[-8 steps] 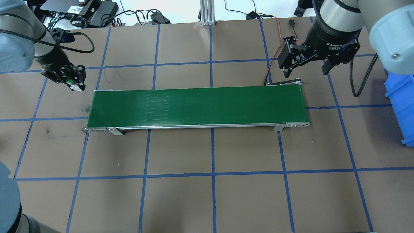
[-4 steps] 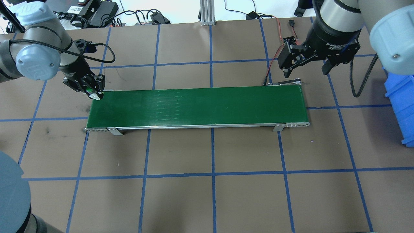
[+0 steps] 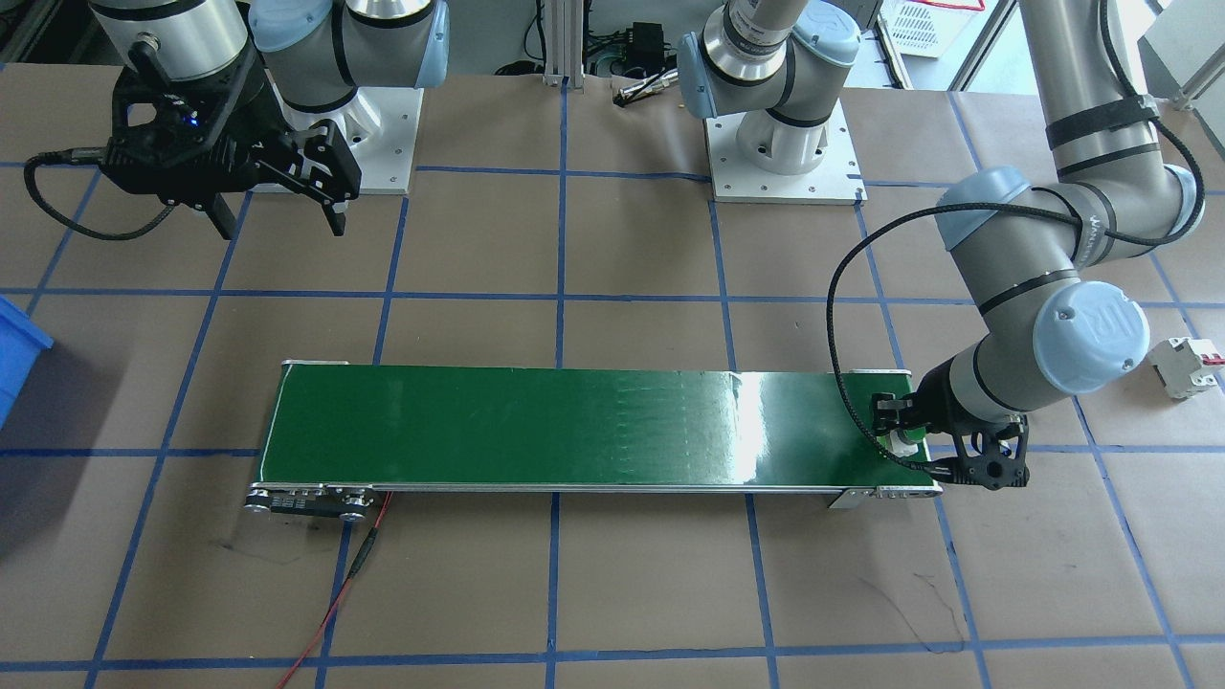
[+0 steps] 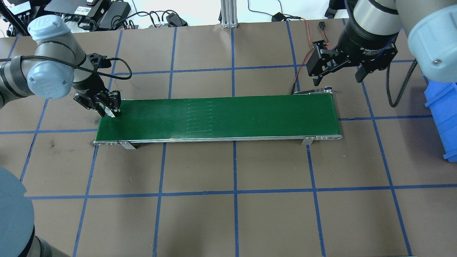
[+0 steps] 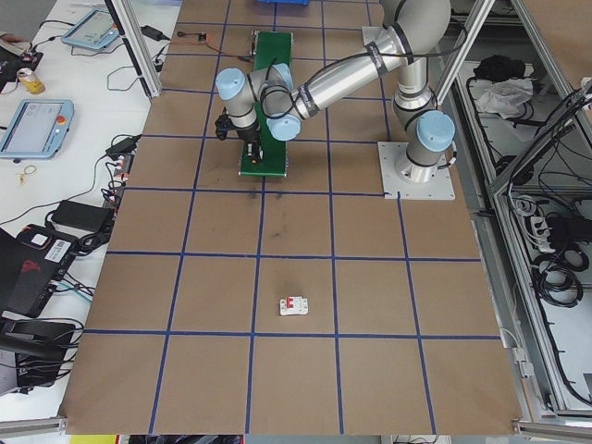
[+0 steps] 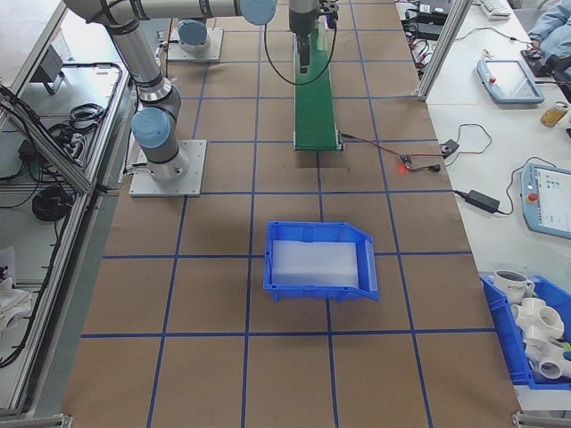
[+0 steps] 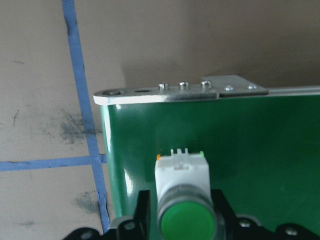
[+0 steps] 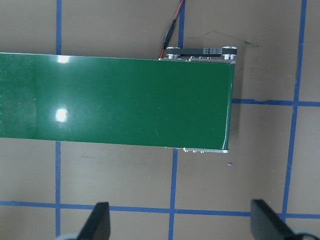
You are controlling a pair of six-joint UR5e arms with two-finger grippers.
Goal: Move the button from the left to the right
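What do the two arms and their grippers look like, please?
Both arms are silver-grey tubes with pale blue joint caps. The left gripper and right gripper are black, with two fingers each. A black cable loops beside the left wrist; white lettering marks the right gripper's body.

I see the belt [image 4: 217, 117] bare along its green length beyond the left end, so there is open room over it from there to the right end. My left gripper [image 4: 109, 109] with the button [image 7: 186, 200] sits over the belt's left end, just inside the metal end bracket [image 7: 165, 93]. My right gripper [image 4: 351, 71] hangs wide apart beyond the far right corner, near the red wire [image 4: 303, 60]. The blue bin [image 4: 442, 117] stands right of the belt, apart from it.
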